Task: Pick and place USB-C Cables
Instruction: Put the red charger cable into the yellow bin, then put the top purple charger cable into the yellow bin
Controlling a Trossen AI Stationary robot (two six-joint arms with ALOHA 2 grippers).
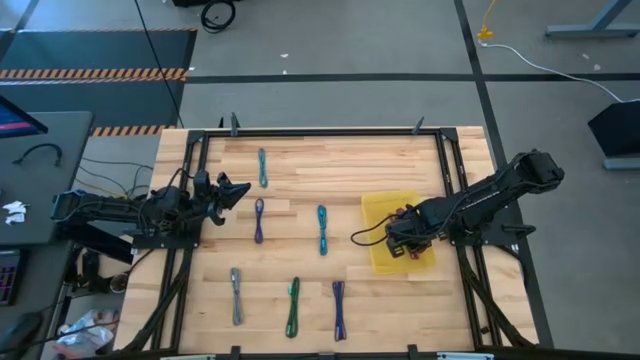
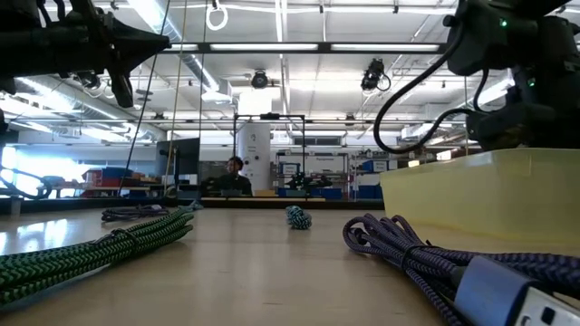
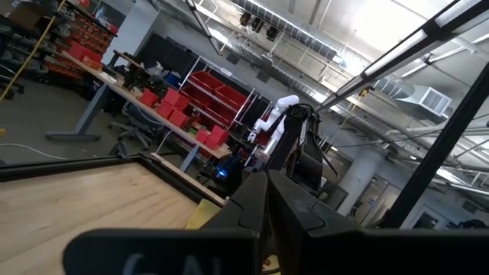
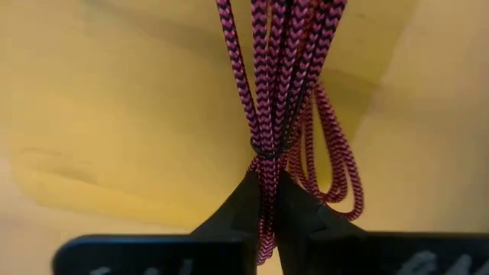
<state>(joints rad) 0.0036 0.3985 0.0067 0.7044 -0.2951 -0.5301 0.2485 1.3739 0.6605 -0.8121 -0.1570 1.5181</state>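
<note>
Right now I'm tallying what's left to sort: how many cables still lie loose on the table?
6: teal cable at the far side, blue cable and second teal cable mid-table, grey cable, green cable and purple cable nearest. Others may be hidden.

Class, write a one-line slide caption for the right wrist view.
Right gripper pinches a pink-and-black braided cable between its jaws, inside the yellow bin.

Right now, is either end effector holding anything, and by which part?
The right end effector, over the yellow bin, pinches a pink-and-black braided cable bundle just below its black tie band. The left end effector holds nothing.
</note>
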